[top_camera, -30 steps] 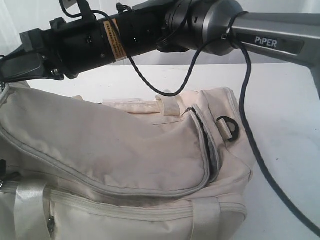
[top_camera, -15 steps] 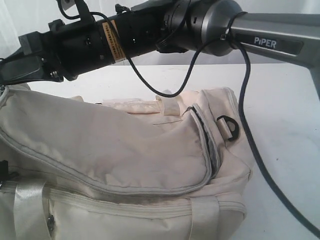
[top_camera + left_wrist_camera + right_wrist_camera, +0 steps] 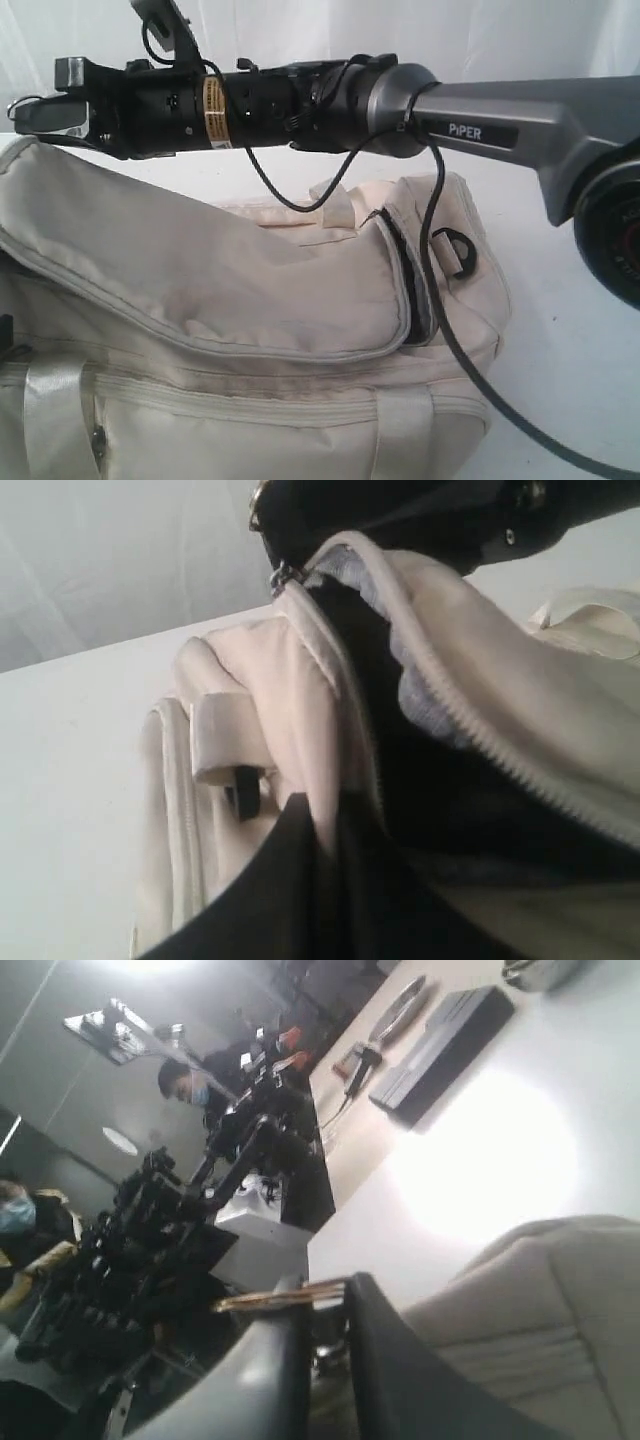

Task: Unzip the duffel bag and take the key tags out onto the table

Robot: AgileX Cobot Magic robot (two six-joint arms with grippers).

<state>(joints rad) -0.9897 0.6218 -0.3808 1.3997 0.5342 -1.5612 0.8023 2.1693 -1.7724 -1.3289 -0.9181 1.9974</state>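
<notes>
Nearest, along the bottom of the exterior frame: front face of the cream duffel bag, with a closed front pocket zipper and pale webbing handles rising from the lower edge. Resting on the white bench, filling the lower left and centre of the frame.

Just above, the top flap, slack and creased, edged by a grey zipper track curving up at the right end. Gaping there, a narrow dark slit; beside it, on the end panel, a black D-ring.

Close up in the left wrist view, the unzipped mouth with grey lining showing inside. At the bottom centre of that frame, left fingers clenched, as far as can be told, on the cream rim of the opening.

Farther back, across the top of the exterior frame: grey and black right arm reaching from the right edge over the bag to the upper left, a black cable drooping from it past the bag's right end. At its tip, right fingers pinched together, the bag's upper left corner raised just beneath. In the right wrist view, a thin brass-coloured zipper pull clamped between those tips.

Farthest, more white bench behind the bag.
</notes>
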